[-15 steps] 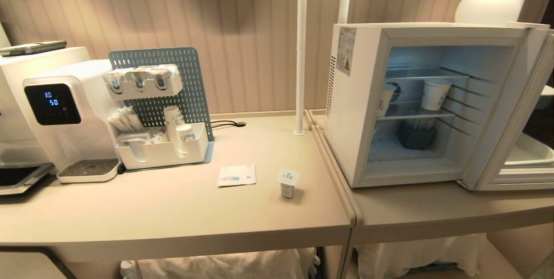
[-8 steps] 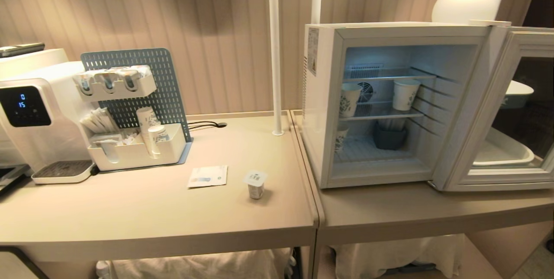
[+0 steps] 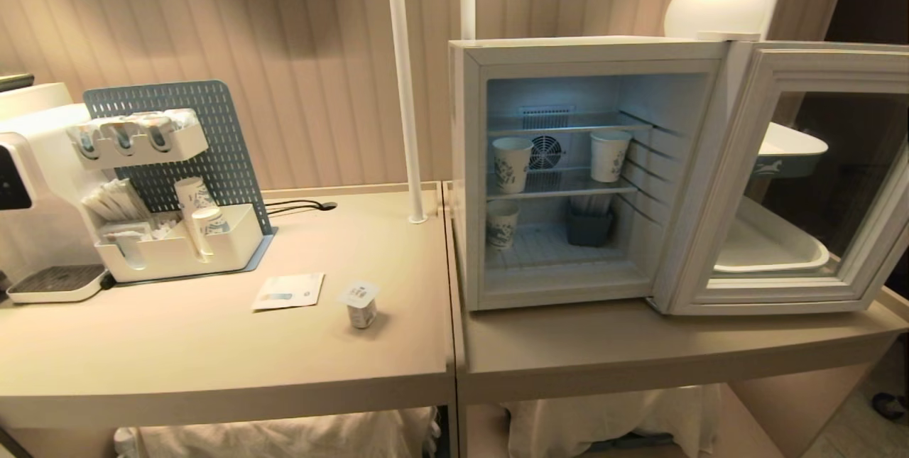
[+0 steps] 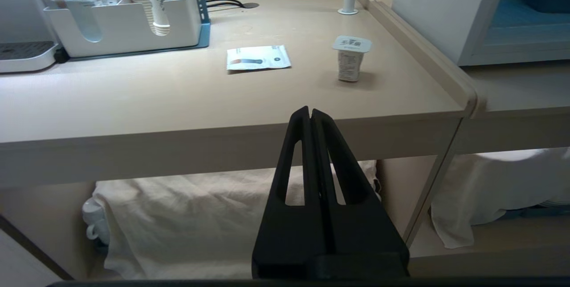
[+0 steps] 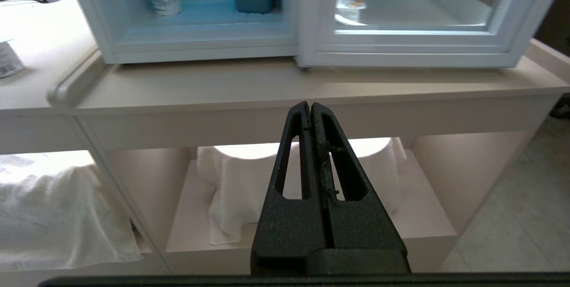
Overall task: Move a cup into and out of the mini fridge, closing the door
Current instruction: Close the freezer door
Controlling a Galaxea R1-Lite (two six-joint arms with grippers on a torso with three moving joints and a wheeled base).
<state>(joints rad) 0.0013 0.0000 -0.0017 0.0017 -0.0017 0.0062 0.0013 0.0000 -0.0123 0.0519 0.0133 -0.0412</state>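
Here we see the cup (image 3: 361, 304) standing upright near the tabletop's (image 3: 213, 351) right edge; both grippers hang closed and empty below. We judge it light, thin-walled, crushable: grasp gently around its sides beneath the lid.

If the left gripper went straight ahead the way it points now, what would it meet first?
Most likely the front edge of the beige table: the shut left gripper sits low, its tips level with that edge. The small white lidded cup stands further back on the tabletop, though depth is unclear.
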